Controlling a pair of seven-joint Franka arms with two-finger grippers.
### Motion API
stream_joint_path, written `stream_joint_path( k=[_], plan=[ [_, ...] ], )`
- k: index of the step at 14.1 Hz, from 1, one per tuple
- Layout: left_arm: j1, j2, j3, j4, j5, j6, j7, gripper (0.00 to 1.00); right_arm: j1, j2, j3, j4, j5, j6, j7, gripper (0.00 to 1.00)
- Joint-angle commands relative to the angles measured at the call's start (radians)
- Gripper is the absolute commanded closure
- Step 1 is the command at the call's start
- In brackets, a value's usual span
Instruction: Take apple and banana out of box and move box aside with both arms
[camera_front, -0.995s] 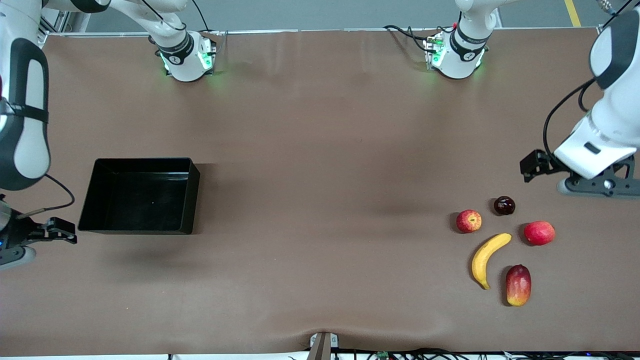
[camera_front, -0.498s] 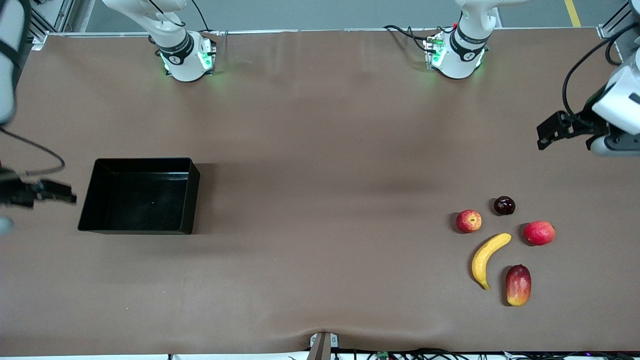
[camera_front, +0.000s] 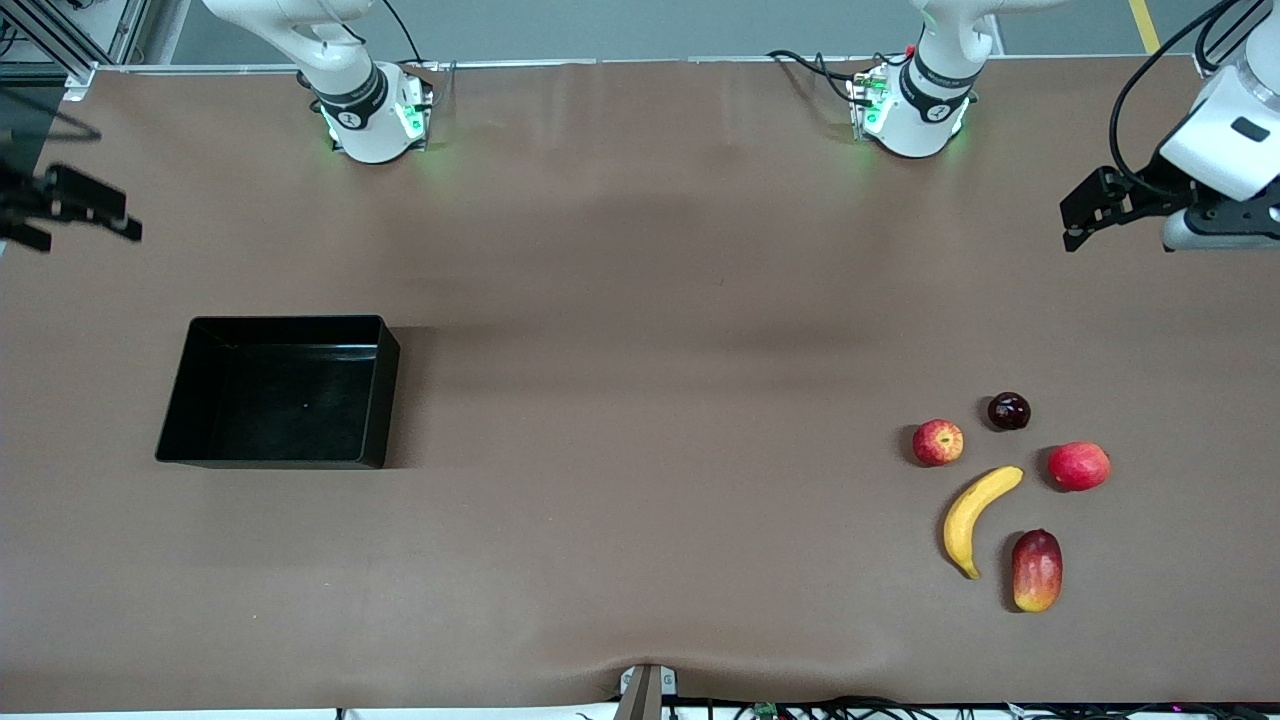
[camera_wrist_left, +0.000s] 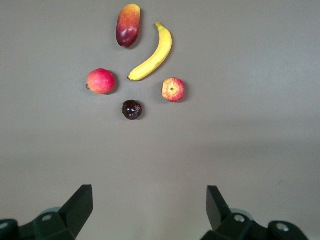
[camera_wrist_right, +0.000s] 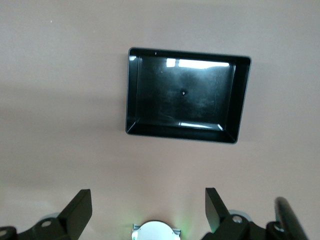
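The yellow banana and the small red apple lie on the brown table toward the left arm's end. Both show in the left wrist view, the banana and the apple. The black box stands empty toward the right arm's end and shows in the right wrist view. My left gripper is high over bare table, apart from the fruits, open and empty. My right gripper is at the table's end, high and apart from the box, open and empty.
An oblong red-yellow mango, a round red fruit and a small dark purple fruit lie round the banana. The two arm bases stand along the table's edge farthest from the front camera.
Both grippers have risen and drawn back toward the bases' edge of the table. The left one left the spot beside the fruits, the right one the spot beside the box. Nothing else moved.
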Motion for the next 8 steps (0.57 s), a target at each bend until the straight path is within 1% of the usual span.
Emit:
stream_joint_path(
  k=[1, 4, 6, 8],
  plan=[
    [-0.019, -0.041, 0.016, -0.036, -0.018, 0.006, 0.000, 0.00, 0.002, -0.072, -0.004, -0.094, 0.012, 0.030, 0.018, 0.00],
    [-0.050, -0.038, 0.053, -0.025, -0.021, 0.003, 0.003, 0.00, 0.010, -0.066, -0.001, -0.086, 0.004, 0.054, 0.051, 0.00],
    [-0.050, -0.034, 0.056, -0.019, -0.022, 0.003, 0.005, 0.00, 0.016, -0.063, -0.001, -0.088, -0.014, 0.048, 0.097, 0.00],
    [-0.050, -0.031, 0.058, -0.013, -0.033, 0.001, 0.003, 0.00, 0.008, -0.063, -0.004, -0.088, -0.019, 0.045, 0.099, 0.00]
  ],
)
